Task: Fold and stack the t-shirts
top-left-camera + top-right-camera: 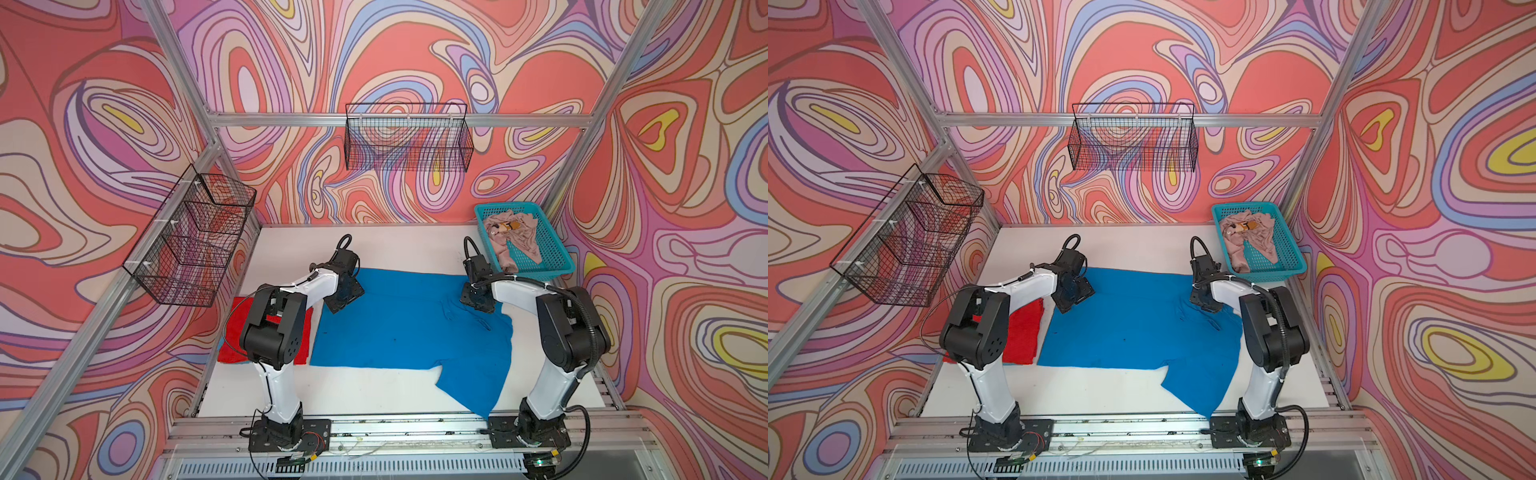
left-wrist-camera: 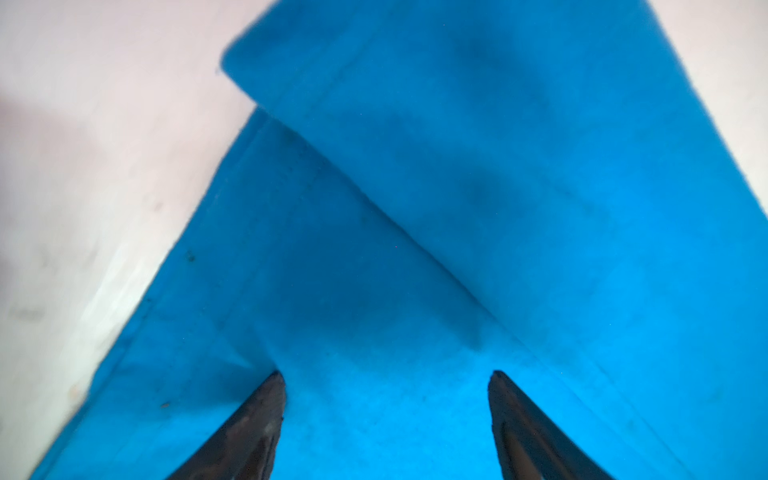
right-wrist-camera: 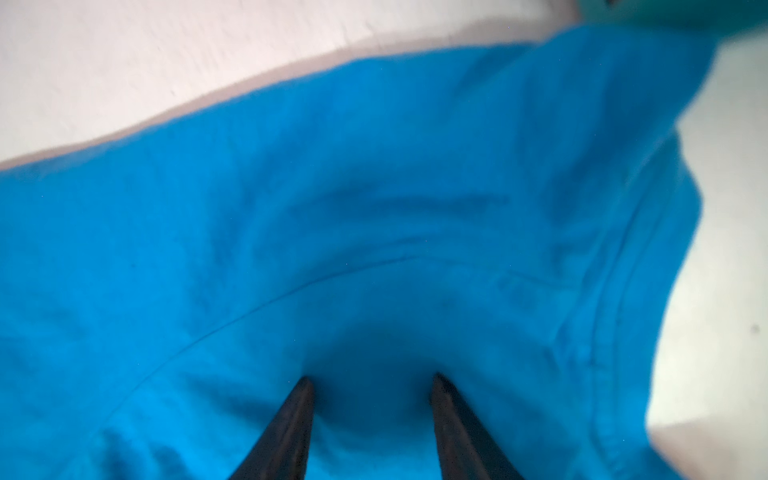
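Left wrist and right wrist views are showing us the left gripper (image 2: 386, 374) spread wide and the right gripper (image 3: 372, 378) parted less, both gripping nothing over the blue t-shirt (image 1: 409, 328) lying spread on the desk (image 1: 374, 390) beside the red t-shirt (image 1: 232, 328).

We identify the support as a flat white table (image 1: 395, 245) (image 1: 1133, 245). Three items rest directly on it.

1. A blue t-shirt (image 1: 415, 324) (image 1: 1133, 320) lies spread across the middle. One sleeve runs out at the near right and reaches the table's near edge. In the left wrist view we see one layer of the cloth (image 2: 457, 145) turned over another, with bare table (image 2: 83, 166) beside it.
2. A red t-shirt (image 1: 230, 340) (image 1: 1025, 332) lies folded at the left edge, just beside the blue one, with a narrow strip of table between them.
3. A turquoise mesh basket (image 1: 544, 245) (image 1: 1281, 249) stands in the far right corner.
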You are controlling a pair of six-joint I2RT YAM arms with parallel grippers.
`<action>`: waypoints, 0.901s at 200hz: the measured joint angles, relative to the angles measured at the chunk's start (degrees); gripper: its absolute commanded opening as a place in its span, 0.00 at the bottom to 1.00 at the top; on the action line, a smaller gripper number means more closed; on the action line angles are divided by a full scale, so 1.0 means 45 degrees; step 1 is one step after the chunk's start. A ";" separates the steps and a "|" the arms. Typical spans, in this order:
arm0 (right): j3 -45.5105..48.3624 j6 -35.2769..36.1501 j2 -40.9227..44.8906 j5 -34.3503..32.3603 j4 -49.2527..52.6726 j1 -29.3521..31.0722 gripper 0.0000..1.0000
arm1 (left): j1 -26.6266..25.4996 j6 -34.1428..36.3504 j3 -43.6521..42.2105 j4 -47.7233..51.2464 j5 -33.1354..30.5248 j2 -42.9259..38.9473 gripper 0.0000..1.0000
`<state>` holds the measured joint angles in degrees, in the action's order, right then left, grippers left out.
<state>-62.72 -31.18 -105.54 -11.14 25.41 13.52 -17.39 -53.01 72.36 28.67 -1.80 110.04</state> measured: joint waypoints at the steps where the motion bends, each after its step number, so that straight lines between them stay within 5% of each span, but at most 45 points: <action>1: -0.0019 0.0005 -0.0010 0.0000 0.0005 0.0000 0.48 | 0.0005 0.0010 0.0039 0.0010 0.0000 0.0024 0.79; 92: 0.2414 -0.0097 0.2147 0.1103 -0.0316 0.0374 0.50 | 0.0136 0.0194 -0.1166 0.0398 0.0117 -0.1200 0.82; 180: 0.2594 -0.0243 0.3682 0.0845 0.0563 0.0680 0.51 | 0.0102 -0.0097 -0.2735 0.0243 0.0185 -0.2249 0.83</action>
<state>-51.05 -32.27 -88.97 -7.33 27.94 16.58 -16.93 -53.45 60.05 29.76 -0.97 99.92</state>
